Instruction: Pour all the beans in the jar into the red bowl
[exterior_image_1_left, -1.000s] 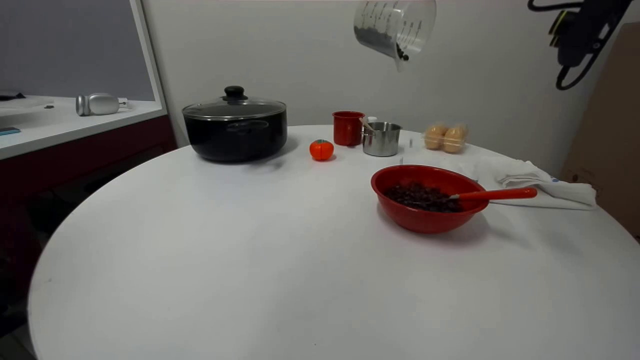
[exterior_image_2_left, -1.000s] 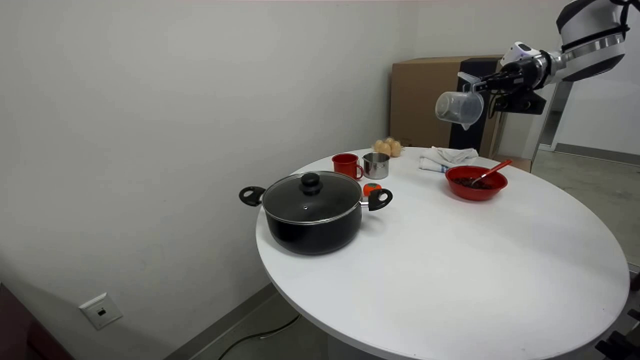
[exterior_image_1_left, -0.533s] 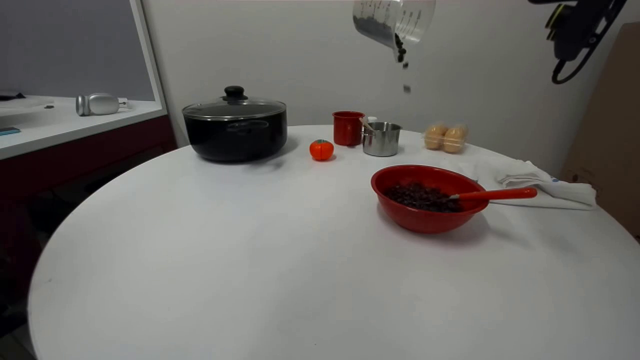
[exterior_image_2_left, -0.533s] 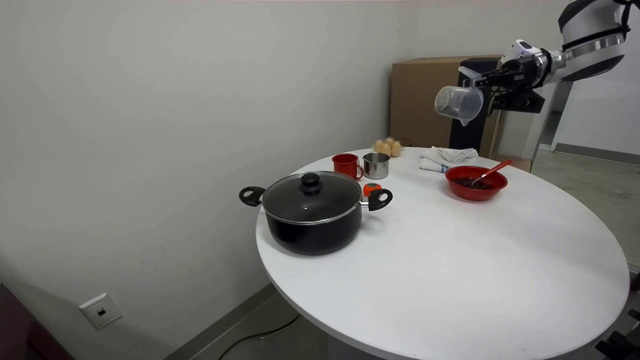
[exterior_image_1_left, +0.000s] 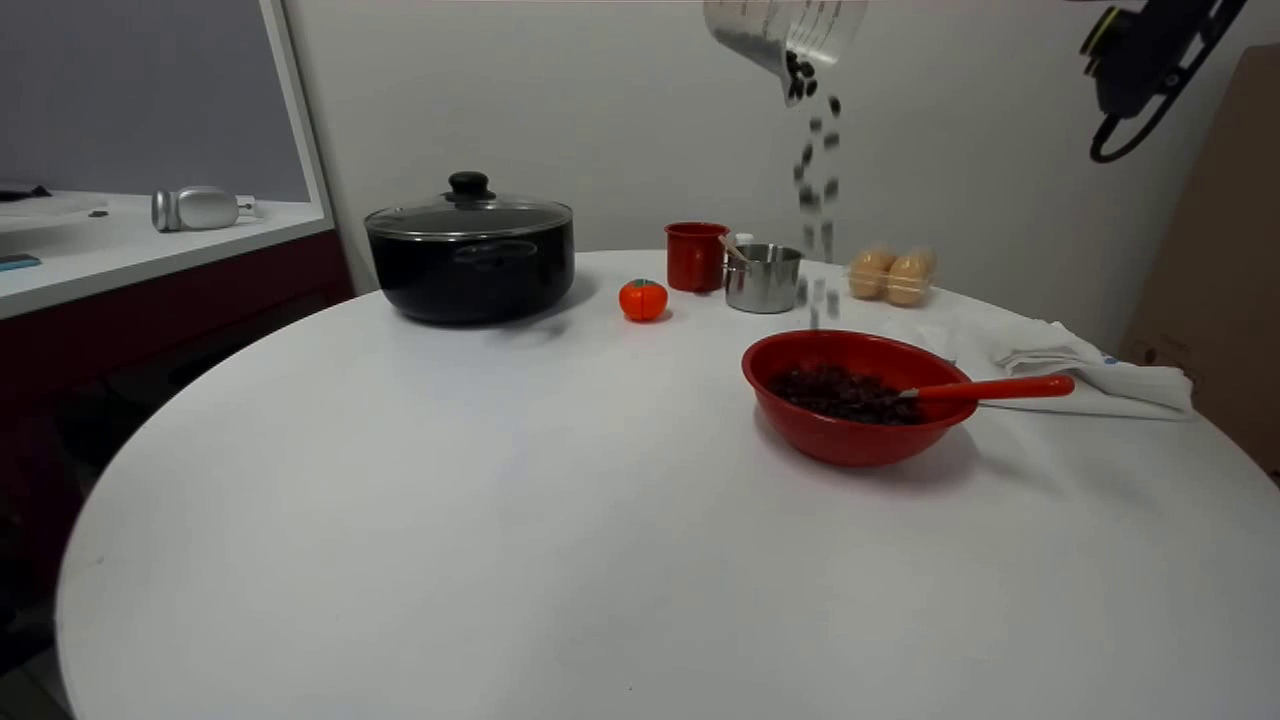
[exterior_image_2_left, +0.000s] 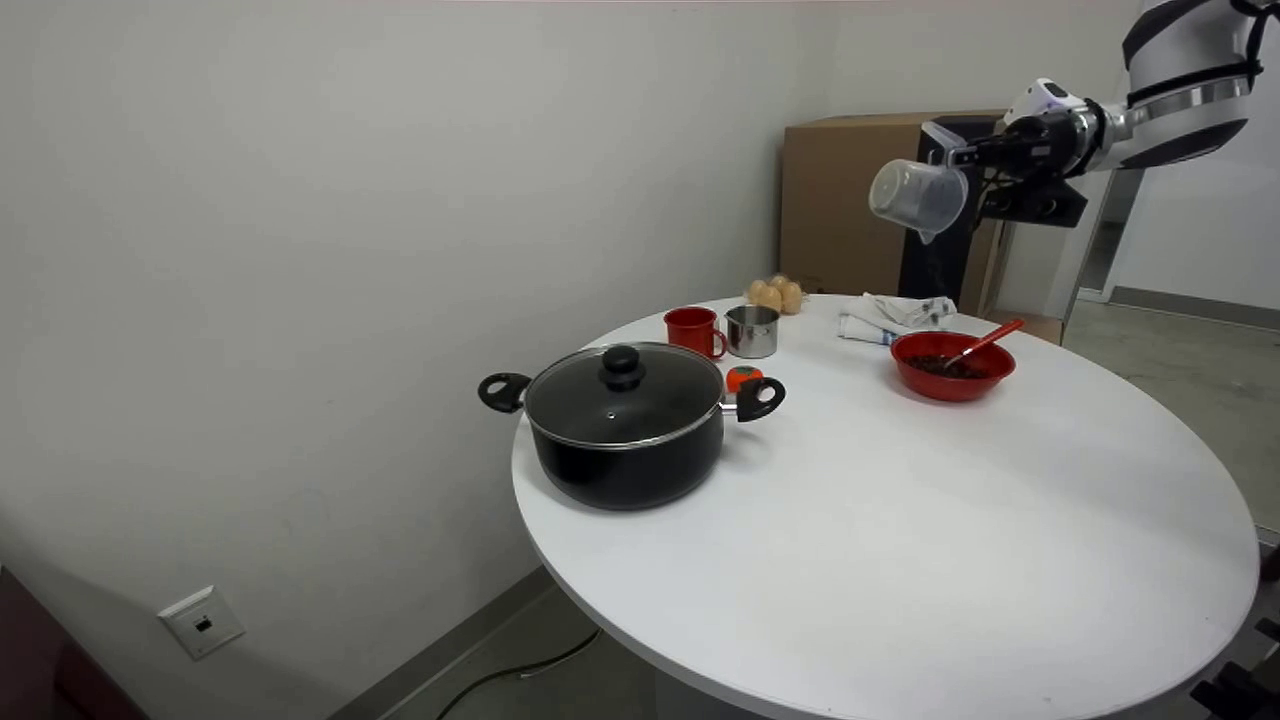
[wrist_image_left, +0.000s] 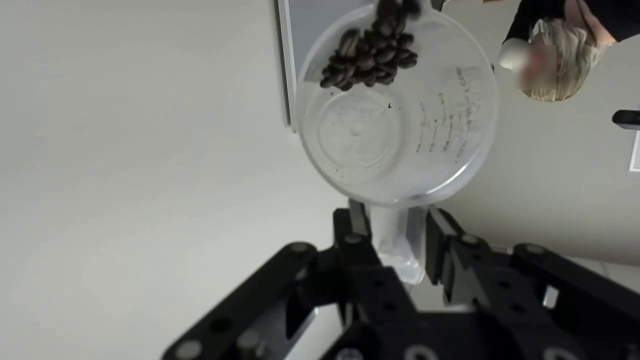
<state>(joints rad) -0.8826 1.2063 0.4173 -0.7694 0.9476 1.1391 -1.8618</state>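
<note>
High over the bowl (exterior_image_1_left: 850, 442), up off the counter (exterior_image_1_left: 480, 530): the jar (wrist_image_left: 385, 120), tipped well over, with its lip (exterior_image_2_left: 927, 236) pointing down. Caught by the handle (wrist_image_left: 401, 261) in the claw (wrist_image_left: 397, 215), squeezed in snug from both sides. Looks like thin plastic, so probably light, a bit bendy and hard to break. Likely smooth and slippy too, so best to hold tight to that handle and not to pinch the round side. Should get lighter with each bit of pouring. Inside, a bunch of beans (wrist_image_left: 370, 57) near the lip, hard-looking, likely to roll fast and bounce. Perhaps wise to keep tipping slowly, and to turn the handle rather than shake it. Compared with a second ago, tipped more and held a bit higher in both exterior views. Back then, just a few beans at the lip and none in the air; half a second ago, only a couple dropping; now a long string of them, from the lip almost down to the bowl. No change in the place of the bowl. Already a dark heap of beans in there, but more left in the jar, so probably not done yet.
</note>
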